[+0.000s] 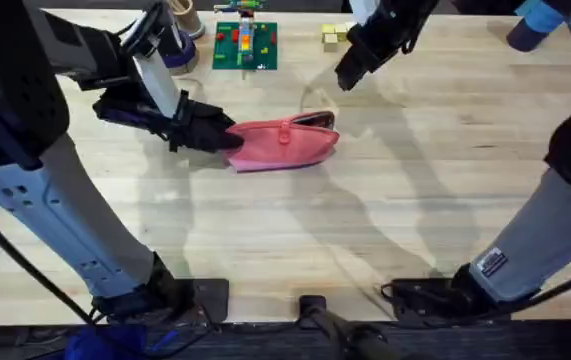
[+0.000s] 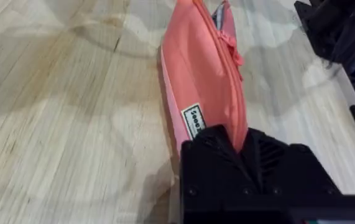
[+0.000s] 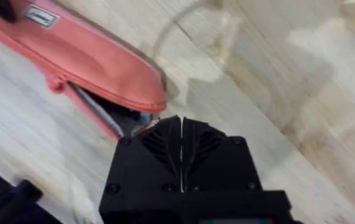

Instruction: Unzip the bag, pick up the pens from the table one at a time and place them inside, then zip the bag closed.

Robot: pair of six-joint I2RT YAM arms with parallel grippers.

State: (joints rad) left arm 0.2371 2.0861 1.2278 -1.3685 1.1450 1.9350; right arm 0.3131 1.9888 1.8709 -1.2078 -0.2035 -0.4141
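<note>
The pink-red bag [image 1: 287, 145] lies on the table [image 1: 295, 240] at centre, its long side running left to right. My left gripper [image 1: 227, 135] is shut on the bag's left end [image 2: 202, 68], fingers [image 2: 208, 146] pinching the fabric. The zipper pull [image 3: 56, 83] sits partway along, and the right end gapes with a dark inside [image 3: 118, 118]. My right gripper [image 1: 348, 78] hovers behind the bag's right end, shut with nothing between its fingers [image 3: 165, 140]. The pens are out of view.
At the table's back edge stand a green brick board [image 1: 245, 45], yellow blocks [image 1: 333, 36] and a tape roll [image 1: 183, 20]. A blue object [image 1: 535, 25] sits at the back right corner. Bare wood spreads in front of the bag.
</note>
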